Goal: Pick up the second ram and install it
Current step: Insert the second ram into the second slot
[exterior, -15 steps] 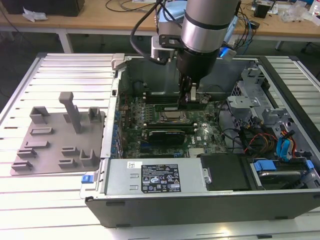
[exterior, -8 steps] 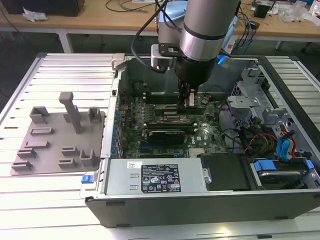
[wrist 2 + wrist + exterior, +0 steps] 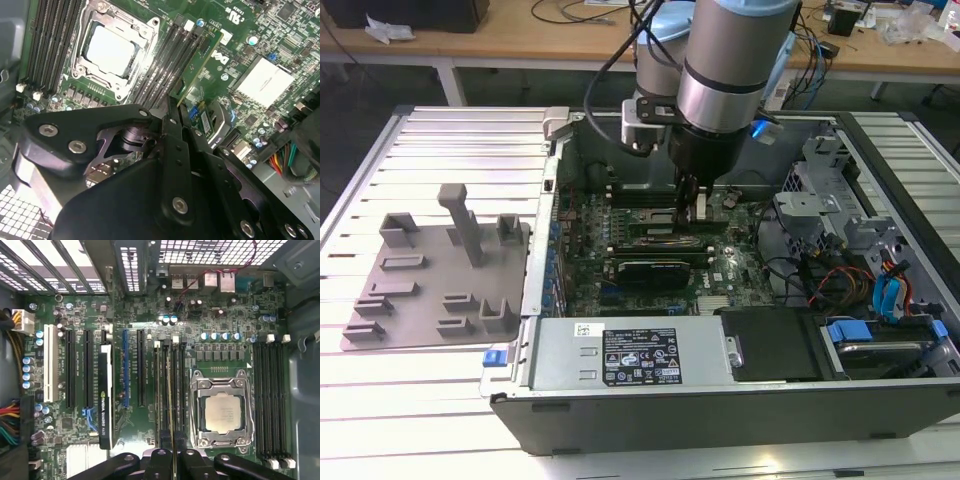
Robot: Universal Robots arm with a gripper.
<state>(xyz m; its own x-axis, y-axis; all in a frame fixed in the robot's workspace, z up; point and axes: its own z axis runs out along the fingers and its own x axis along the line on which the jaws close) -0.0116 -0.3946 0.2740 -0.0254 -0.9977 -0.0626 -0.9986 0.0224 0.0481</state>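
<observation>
The tool (image 3: 688,205) holds the second ram (image 3: 200,67) over the green board (image 3: 650,250) inside the open computer case (image 3: 720,400)

In the second wrist view the tool's black fingers (image 3: 175,135) are closed on the second ram, a thin green stick that stands on its edge just beside the long dark slots (image 3: 167,62), on the side away from the silver chip (image 3: 110,50). In the first wrist view the second ram (image 3: 169,405) shows as a thin line in among the slots (image 3: 162,390) next to the silver chip (image 3: 222,412), but I cannot tell if it is pushed all the way in. In the exterior view the grey tray (image 3: 430,275) lies on the surface (image 3: 440,140), right beside the case, on the exterior view's left
</observation>
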